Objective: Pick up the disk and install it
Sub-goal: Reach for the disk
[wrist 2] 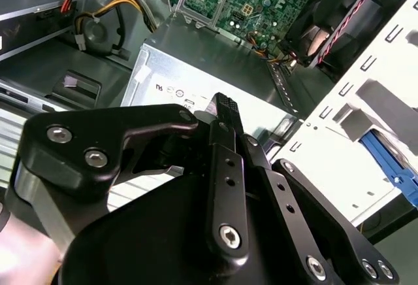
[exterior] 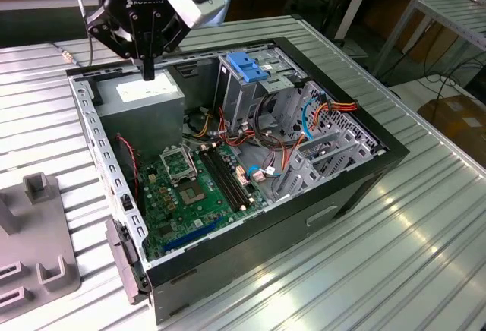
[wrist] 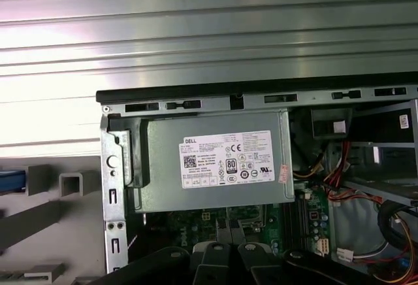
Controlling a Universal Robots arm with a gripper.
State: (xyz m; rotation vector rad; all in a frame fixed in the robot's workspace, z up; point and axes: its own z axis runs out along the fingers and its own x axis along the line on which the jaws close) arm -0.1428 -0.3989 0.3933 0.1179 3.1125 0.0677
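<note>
Inside the open computer case [exterior: 342, 194] on the slatted table [exterior: 425, 255] sit a motherboard [exterior: 186, 190], a blue-capped drive cage [exterior: 234, 97] and a white-labelled power supply [exterior: 144, 115], over which the gripper [exterior: 149, 69] hangs closed and empty, while the disk [wrist: 10, 180], a blue edge in the first wrist view, rests on the grey holder [wrist: 65, 233] outside.

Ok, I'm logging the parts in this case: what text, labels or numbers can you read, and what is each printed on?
White label on the power-supply box: logo, square code, certification marks, fine print; too small to quote reliably.
Small pinkish sticker at that box's edge: unreadable.
White tag inside the case: blurred.
Motherboard: white markings, too small to read.
Nothing else lettered is legible.
</note>
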